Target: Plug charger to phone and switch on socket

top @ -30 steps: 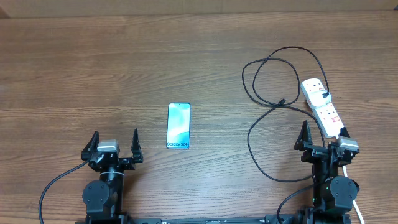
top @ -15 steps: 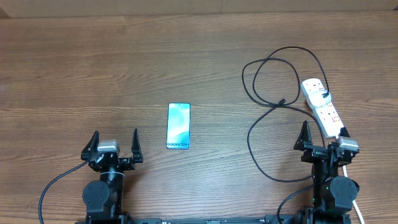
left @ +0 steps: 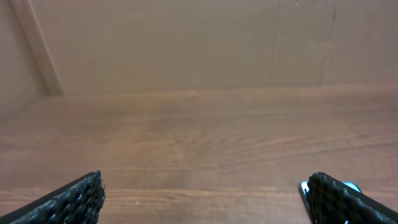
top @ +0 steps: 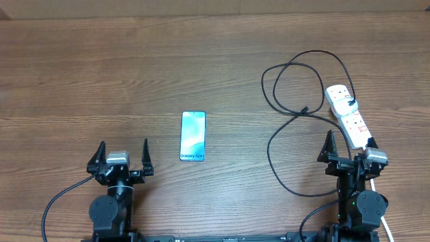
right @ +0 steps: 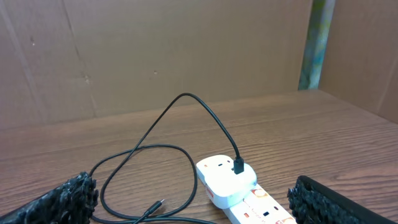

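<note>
Since the last second shows only a faint sideways twitch of the left hand (top: 123, 144), I judge that work has not begun: both steps remain.

- Left hand and right hand (top: 349, 142): at the near edge, fingers spread wide, holding nothing.
- Phone (top: 193, 136): flat, slim glossy slab with a pale blue screen, mid-bench towards the near edge.
- Socket (top: 349, 115): smooth white plastic strip by the right edge, with red switches. Its near end is just beside the right hand.
- Charger (top: 269, 149): thin, limp black cable in loose loops, plug seated in the socket's far end. Its tip (top: 306, 109) lies well apart from the phone.
- Bench (top: 80, 67): matt brown wood grain.
</note>
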Available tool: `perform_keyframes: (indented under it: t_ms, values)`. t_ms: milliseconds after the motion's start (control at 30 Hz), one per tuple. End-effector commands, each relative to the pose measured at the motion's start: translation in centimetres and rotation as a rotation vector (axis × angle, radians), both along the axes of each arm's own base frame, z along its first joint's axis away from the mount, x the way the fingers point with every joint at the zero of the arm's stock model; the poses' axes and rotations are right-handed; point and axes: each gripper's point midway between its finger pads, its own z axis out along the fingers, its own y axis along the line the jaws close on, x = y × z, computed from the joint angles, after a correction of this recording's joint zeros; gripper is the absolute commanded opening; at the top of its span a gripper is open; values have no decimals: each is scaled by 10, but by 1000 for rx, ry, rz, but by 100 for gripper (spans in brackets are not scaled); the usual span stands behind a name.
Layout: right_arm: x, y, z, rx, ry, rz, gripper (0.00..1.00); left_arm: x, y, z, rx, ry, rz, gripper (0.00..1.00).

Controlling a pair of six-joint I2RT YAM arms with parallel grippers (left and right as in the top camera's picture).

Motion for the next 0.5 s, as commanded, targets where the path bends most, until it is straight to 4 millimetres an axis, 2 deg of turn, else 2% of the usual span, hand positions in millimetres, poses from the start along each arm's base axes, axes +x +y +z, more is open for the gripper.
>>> perform_keyframes:
  t_ms: [0,200,467]
  values:
    - [0,-1,-2,-8,0,-4,100,0,7,3,17,-15,37,100]
    - [0,-1,-2,-8,0,-4,100,0,-26,3,-67,-8,-153,99]
    - [0,-1,-2,-8,0,-4,100,-5,-34,9,-138,25,-187,100]
